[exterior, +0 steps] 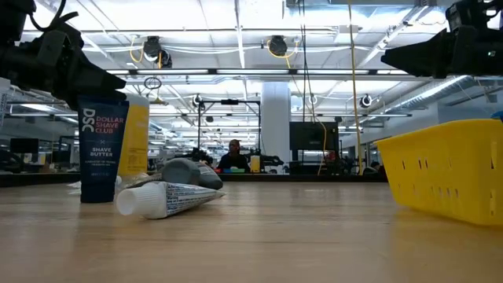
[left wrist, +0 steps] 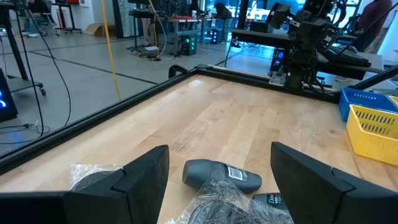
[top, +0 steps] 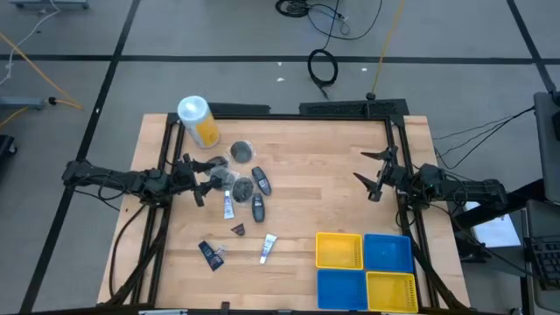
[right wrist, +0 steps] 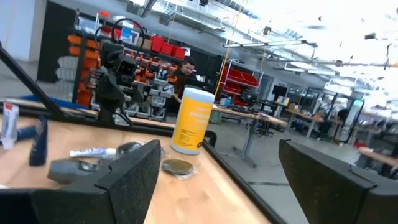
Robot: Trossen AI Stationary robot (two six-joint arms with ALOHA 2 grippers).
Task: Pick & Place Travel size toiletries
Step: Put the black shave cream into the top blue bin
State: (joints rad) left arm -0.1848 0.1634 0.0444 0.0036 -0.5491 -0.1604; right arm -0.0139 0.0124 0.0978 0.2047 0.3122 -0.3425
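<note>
- The left gripper (top: 208, 182) hangs with its fingers spread wide and nothing between them, high over the left edge of the toiletry cluster on the left half of the table (top: 324, 175).
- Just beside it lie a round grey jar (top: 241, 153) in clear wrap, two dark oval bottles (top: 260, 181) (top: 258, 208) and a small white tube (top: 227, 206); the left wrist view shows one dark bottle (left wrist: 221, 175) lying beyond the spread fingers, not yet gripped.
- Nearer the front edge sit a dark blue tube (top: 209, 255), a small dark piece (top: 238, 229) and another white tube (top: 268, 248), all loose on the wood.
- The large yellow canister (top: 199, 121) stands at the back left, beyond the cluster.
- The yellow and blue bins (top: 365, 271) at the front right look empty, so no item seems placed yet; I judge the task at its start, with every toiletry left to move.
- The right gripper (top: 374, 176) waits at the right side, fingers spread and empty, well apart from the toiletries.
</note>
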